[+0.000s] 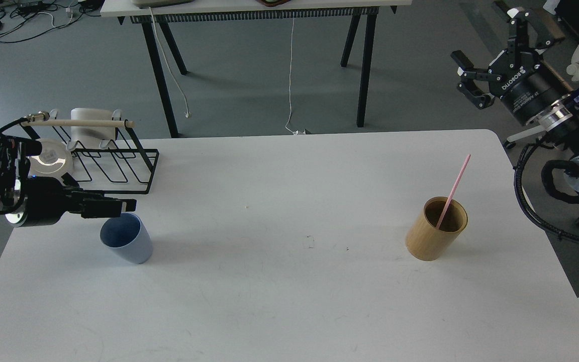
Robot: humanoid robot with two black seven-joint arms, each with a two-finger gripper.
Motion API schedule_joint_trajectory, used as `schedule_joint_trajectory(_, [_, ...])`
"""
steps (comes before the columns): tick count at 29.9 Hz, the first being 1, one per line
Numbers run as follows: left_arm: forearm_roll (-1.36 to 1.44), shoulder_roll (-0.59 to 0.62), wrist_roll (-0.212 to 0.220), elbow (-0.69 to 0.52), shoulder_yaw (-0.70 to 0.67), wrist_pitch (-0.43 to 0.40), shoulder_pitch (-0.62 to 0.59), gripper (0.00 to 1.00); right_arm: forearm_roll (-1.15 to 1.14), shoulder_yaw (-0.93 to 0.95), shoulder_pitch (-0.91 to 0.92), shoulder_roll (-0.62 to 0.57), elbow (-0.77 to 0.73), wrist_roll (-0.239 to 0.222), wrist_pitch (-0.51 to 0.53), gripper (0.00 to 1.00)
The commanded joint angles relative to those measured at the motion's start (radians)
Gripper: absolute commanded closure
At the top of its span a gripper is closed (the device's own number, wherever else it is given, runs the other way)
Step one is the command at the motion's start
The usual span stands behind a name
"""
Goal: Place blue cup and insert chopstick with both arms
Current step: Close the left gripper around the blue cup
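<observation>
The blue cup (127, 245) stands upright on the white table (289, 301) at the left, with nothing in it. The pink chopstick (454, 189) leans inside the tan bamboo cylinder (435, 230) at the right. My left gripper (118, 206) reaches in from the left, low over the table, its tips just over the cup's far rim. It is seen side-on, so I cannot tell its fingers apart. My right gripper (488, 48) hangs open and empty high at the upper right, beyond the table's edge and far from the chopstick.
A black wire rack (113, 166) with a beige wooden rod (76, 122) and white dishes (51, 158) stands at the table's back left, just behind my left arm. A second table (249, 7) stands on the floor behind.
</observation>
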Motion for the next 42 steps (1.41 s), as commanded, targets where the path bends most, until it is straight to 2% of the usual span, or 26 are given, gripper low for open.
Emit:
schedule_joint_trajectory(1, [0.017,-0.006,0.000,0.036,0.000,0.004,0.007,0.00,0.000,0.000,0.000,0.001,0.000,0.000,0.000,0.01])
schedule_joint_trajectory(12, [0.081,-0.061,0.000,0.117,0.002,0.066,0.062,0.00,0.000,0.000,-0.005,0.001,0.001,0.000,0.000,0.01])
schedule_joint_trajectory(29, [0.083,-0.084,0.000,0.182,0.002,0.075,0.080,0.04,0.002,0.000,-0.020,-0.005,0.006,0.000,0.000,0.01])
schedule_joint_trajectory(34, [0.083,-0.084,0.000,0.182,0.002,0.077,0.080,0.11,0.002,0.002,-0.022,-0.006,0.005,0.000,0.000,0.01])
schedule_joint_trajectory(38, [0.084,-0.087,0.000,0.182,0.003,0.077,0.083,0.22,0.002,0.002,-0.028,-0.006,0.006,0.000,0.000,0.01])
schedule_joint_trajectory(42, [0.084,-0.090,0.000,0.182,0.006,0.077,0.094,0.28,0.002,0.003,-0.030,-0.006,0.006,0.000,0.000,0.01])
